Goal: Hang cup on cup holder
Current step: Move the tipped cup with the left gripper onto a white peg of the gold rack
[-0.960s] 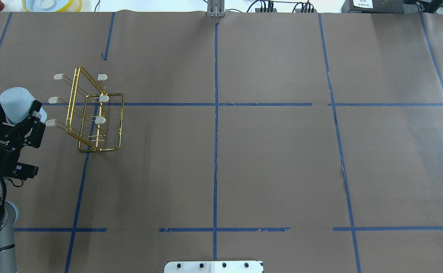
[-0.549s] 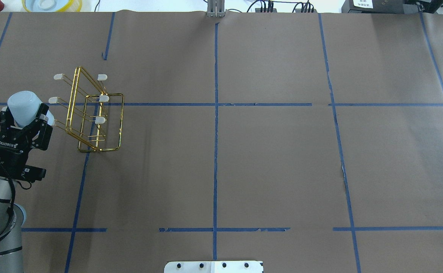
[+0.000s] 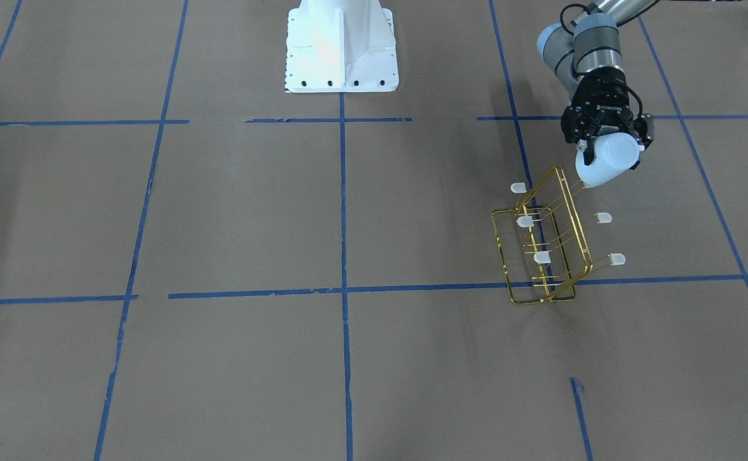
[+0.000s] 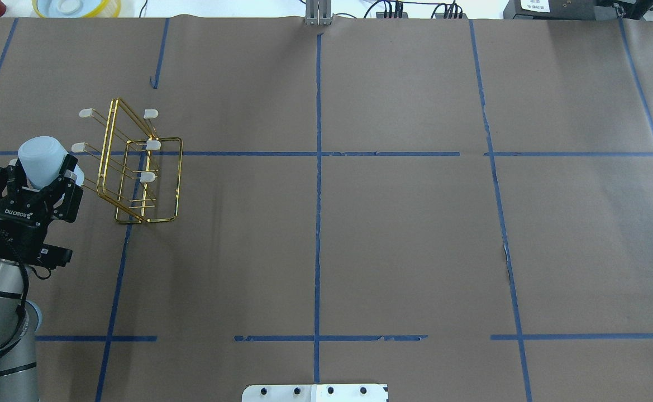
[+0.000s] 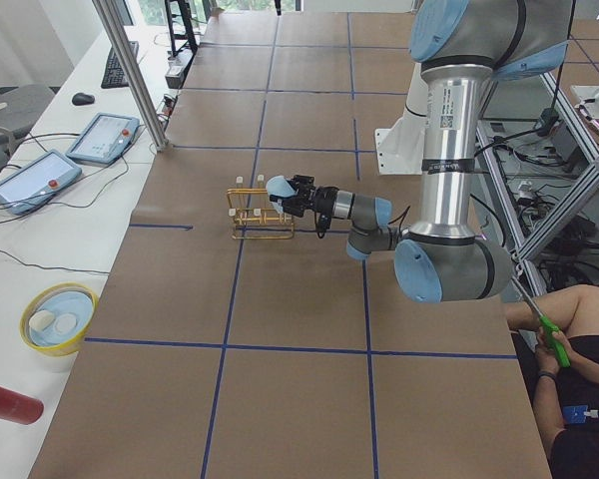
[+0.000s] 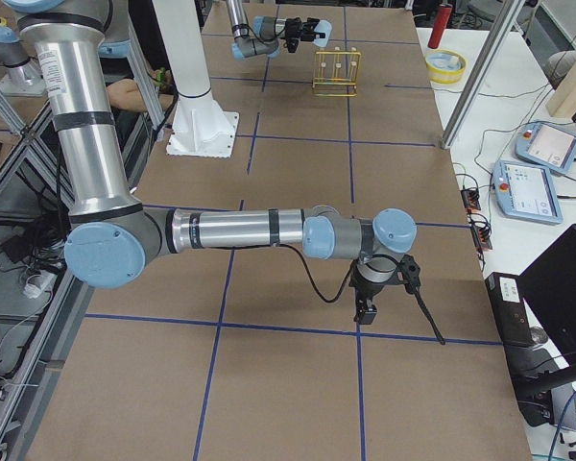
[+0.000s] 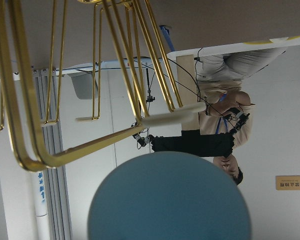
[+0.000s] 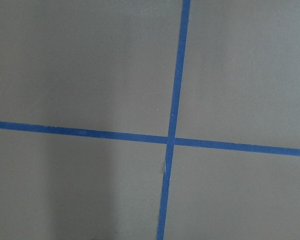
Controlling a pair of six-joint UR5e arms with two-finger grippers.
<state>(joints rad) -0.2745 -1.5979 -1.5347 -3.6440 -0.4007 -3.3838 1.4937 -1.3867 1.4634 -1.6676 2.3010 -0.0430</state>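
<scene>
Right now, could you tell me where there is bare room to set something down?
The squares either side of the centre tape line are bare, up to the cup holder. It is crowded on the holder's left, where the left gripper holds the cup.

Brown-papered table point(image 4: 415, 251), blue tape grid point(image 4: 318, 223).

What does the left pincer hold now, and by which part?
The left pincer holds the small pale blue-white plastic tumbler by its side walls.

Left gripper point(image 4: 41, 171) carries the cup point(image 4: 41, 156) rightward near the frame's left edge, closing on the rack point(image 4: 147, 177) and covering its nearest prong tip.
</scene>
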